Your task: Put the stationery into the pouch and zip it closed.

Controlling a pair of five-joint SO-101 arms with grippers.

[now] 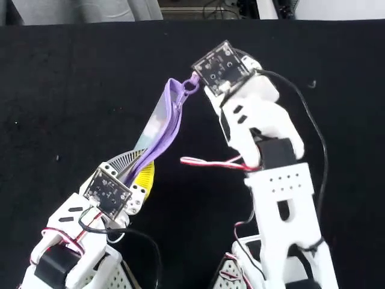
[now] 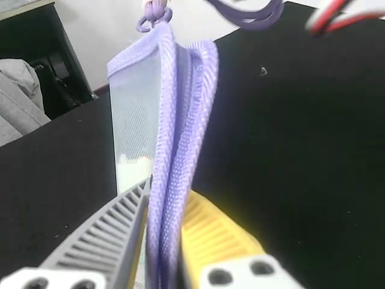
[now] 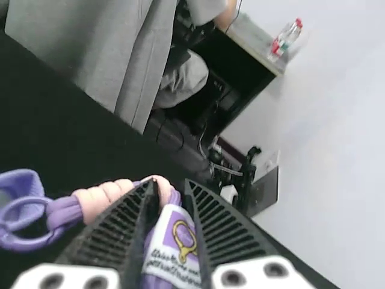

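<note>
The left gripper (image 1: 137, 168), at the lower left of the high view, is clamped on the lower end of the purple pouch (image 1: 163, 117). The right gripper (image 1: 198, 83), at the upper centre, is closed on the purple strap at the pouch's upper end (image 3: 171, 232). The pouch is held stretched diagonally between them over the black table (image 1: 60, 90).
</note>
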